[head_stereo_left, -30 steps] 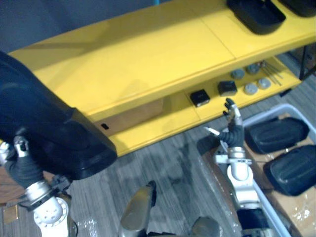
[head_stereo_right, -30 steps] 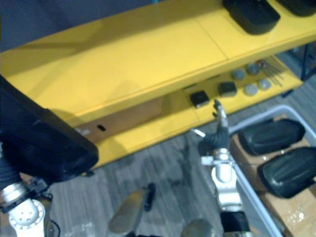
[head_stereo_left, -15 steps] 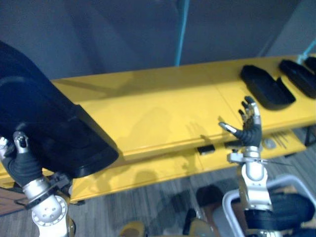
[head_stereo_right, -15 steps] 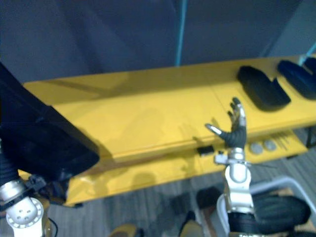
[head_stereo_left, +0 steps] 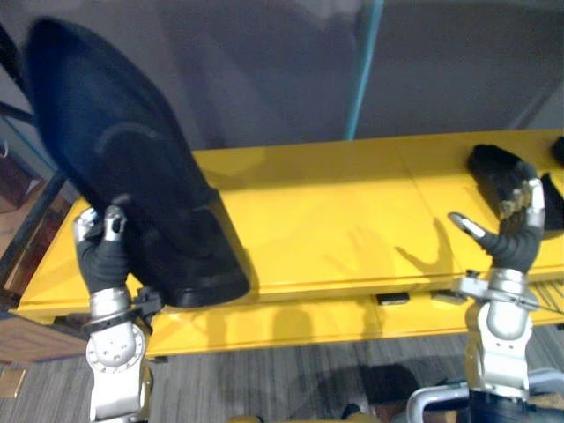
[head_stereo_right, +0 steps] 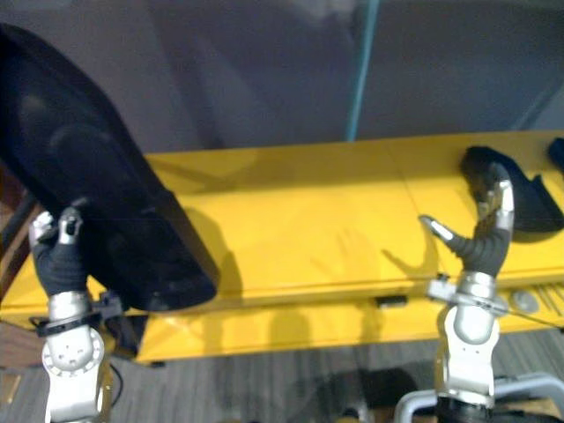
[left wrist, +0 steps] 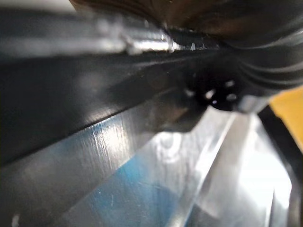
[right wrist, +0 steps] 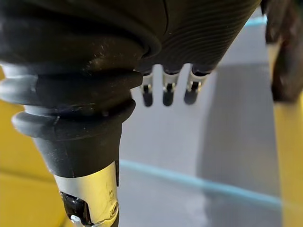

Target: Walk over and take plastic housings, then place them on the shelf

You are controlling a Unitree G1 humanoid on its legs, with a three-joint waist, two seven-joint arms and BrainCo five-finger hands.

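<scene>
Ahead of me stands a plain grey wall (head_stereo_left: 220, 79), crossed from top to bottom by a thin teal strip (head_stereo_left: 361, 79). Below me lies a grey, streaked carpet floor (head_stereo_left: 291, 388). At my far left a dark bar (head_stereo_left: 31, 231) slants downward, with a brown wooden surface (head_stereo_left: 35, 351) low beside it. A small black block (head_stereo_right: 390, 301) sits in shadow near the middle. A round grey disc (head_stereo_right: 526, 301) lies further to my right. A pale tubular rim (head_stereo_right: 414, 407) curves at the lower right.
</scene>
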